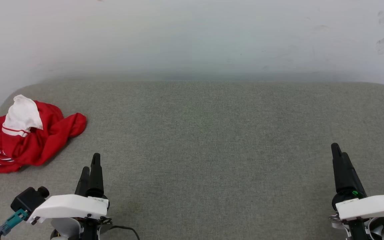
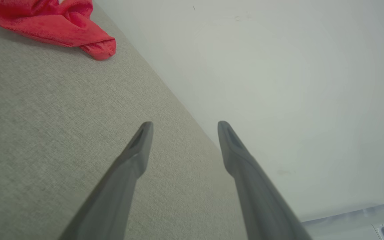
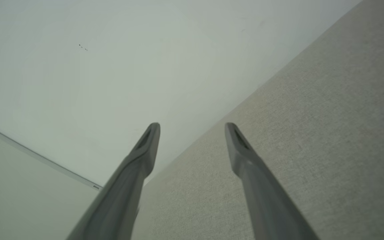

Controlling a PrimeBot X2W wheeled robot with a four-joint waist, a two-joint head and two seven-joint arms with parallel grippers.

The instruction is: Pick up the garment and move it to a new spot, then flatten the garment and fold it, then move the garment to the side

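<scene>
Left claw (image 1: 90, 162), lower left of frame, fingers apart, empty; right claw (image 1: 339, 150), lower right, same. Garment (image 1: 28, 140) crumpled at left edge of surface (image 1: 212, 133), up-left of left claw, well apart from right; left arm nearer.

One garment (image 1: 28, 140) sits at the left edge of the frame. There are two grippers, the left gripper (image 1: 90, 162) at lower left and the right gripper (image 1: 340, 150) at lower right, each with two dark fingers (image 1: 96, 173). One grey tabletop (image 1: 212, 133) carries the garment.
</scene>
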